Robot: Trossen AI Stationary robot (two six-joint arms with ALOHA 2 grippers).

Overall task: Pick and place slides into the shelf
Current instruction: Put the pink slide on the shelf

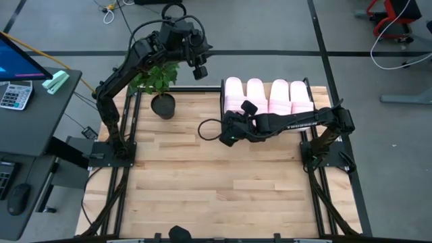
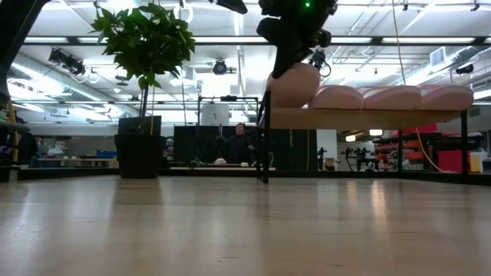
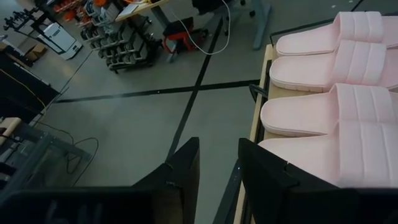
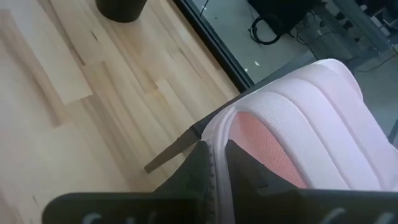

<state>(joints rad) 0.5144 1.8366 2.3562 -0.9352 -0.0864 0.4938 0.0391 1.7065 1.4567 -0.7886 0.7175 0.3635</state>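
Pink foam slides (image 1: 268,96) lay four in a row on the shelf (image 1: 312,90) at the far right of the surface (image 1: 202,182). The right claw (image 1: 229,133) pinched the strap edge of the leftmost slide (image 4: 298,118) between narrowly set fingers. Letting go while that slide overhung the shelf's end, or dragging it on withdrawal, could tip it off. The left claw (image 3: 217,171) hung beyond the shelf, narrowly parted and empty. How squarely the slide sat was hidden by the arm.
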